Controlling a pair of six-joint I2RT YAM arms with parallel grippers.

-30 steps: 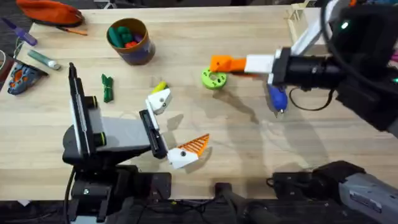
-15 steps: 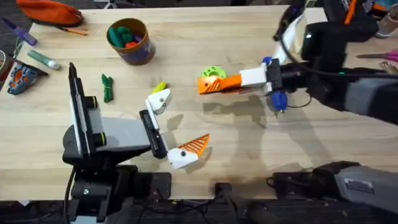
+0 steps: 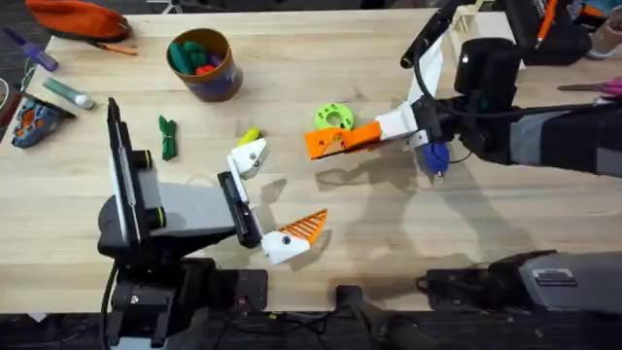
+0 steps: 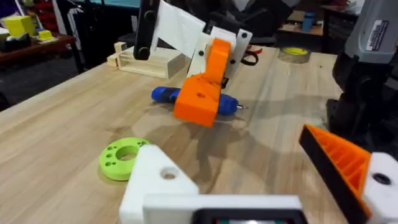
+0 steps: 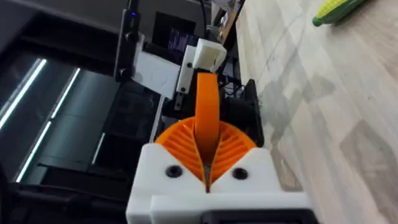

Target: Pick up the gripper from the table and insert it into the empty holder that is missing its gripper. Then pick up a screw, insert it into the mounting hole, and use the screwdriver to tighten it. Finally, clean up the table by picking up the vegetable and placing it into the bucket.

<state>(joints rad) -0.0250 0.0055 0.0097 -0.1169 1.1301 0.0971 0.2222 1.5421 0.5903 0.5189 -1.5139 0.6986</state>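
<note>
By the near edge of the tabletop the left gripper (image 3: 275, 194) stands spread and grasps nothing. One side carries its ribbed orange pad (image 3: 303, 229); the other is the bare white holder (image 3: 249, 157), with its mounting hole visible in the left wrist view (no screw in it).

Toward the middle, the right gripper (image 3: 362, 134) is clamped on the orange gripper finger (image 3: 324, 143) and carries it clear of the wood, pointed toward the holder but well apart from it. The right wrist view shows the piece pinched edge-on between the ribbed pads.

Beneath that arm lies the blue screwdriver (image 3: 434, 156), untouched, and just beyond the held piece sits the green disc (image 3: 333, 119). A toy corn cob (image 3: 250, 136) lies just beyond the holder, and the bucket (image 3: 203, 64) stands near the far edge.

So the pickup looks done; insertion, the screw, the tightening and clearing the vegetable are all left
</note>
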